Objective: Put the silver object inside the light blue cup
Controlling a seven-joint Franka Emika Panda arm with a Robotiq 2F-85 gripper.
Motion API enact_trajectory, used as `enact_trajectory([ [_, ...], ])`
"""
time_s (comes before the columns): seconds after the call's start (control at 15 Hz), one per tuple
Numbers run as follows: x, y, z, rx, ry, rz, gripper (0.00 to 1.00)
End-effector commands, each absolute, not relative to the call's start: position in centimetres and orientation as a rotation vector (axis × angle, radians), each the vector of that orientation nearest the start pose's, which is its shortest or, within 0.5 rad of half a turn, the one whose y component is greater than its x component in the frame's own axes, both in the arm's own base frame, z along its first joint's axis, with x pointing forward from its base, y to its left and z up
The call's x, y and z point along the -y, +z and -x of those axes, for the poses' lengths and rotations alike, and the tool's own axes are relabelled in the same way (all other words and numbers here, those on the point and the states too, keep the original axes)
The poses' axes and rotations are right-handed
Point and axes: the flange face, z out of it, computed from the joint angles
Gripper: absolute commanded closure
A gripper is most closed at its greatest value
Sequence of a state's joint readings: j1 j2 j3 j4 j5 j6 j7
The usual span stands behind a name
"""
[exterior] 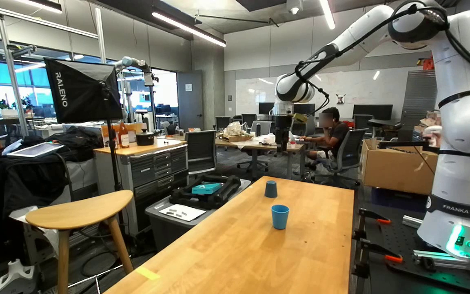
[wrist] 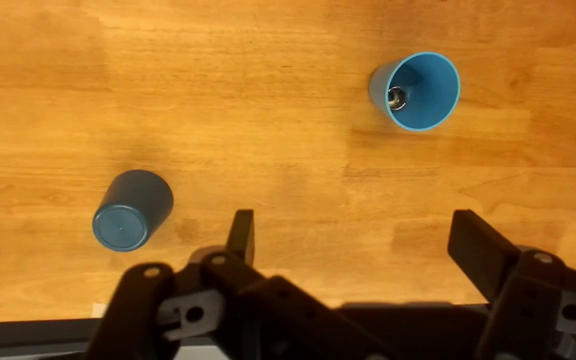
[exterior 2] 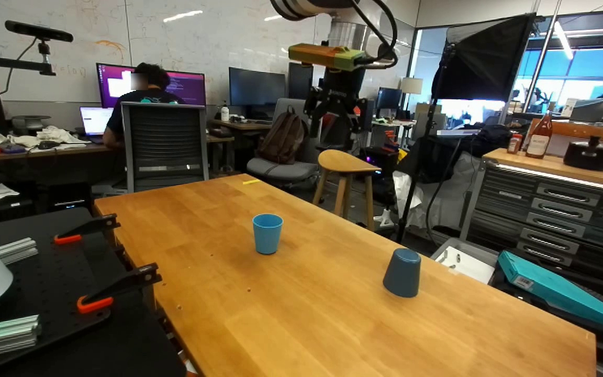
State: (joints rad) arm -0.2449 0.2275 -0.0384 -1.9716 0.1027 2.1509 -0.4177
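The light blue cup (wrist: 433,95) stands upright, mouth up, on the wooden table; it shows in both exterior views (exterior: 280,218) (exterior 2: 267,235). A small shiny silver object (wrist: 397,98) lies inside this cup at the bottom, seen only in the wrist view. In the exterior views the cup wall hides it. My gripper (wrist: 353,215) is open, with nothing between its fingers. It hangs high above the table, well above the cups, and shows in both exterior views (exterior: 282,143) (exterior 2: 335,128).
A dark blue-grey cup (wrist: 133,210) stands upside down on the table, also in both exterior views (exterior: 271,189) (exterior 2: 402,273). The wooden table (exterior: 235,257) has a bin with a teal box (exterior: 206,188) beside one long edge. Clamps (exterior 2: 95,303) sit along the robot-side edge.
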Motion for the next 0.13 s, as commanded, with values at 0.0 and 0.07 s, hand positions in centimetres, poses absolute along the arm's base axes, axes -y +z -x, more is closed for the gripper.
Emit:
enact_trajectory([
  [0.0,16.09,35.55,-56.9,0.117,0.026,3.052,0.0],
  [0.07,16.04,35.53,-56.76,0.117,0.025,3.052,0.0],
])
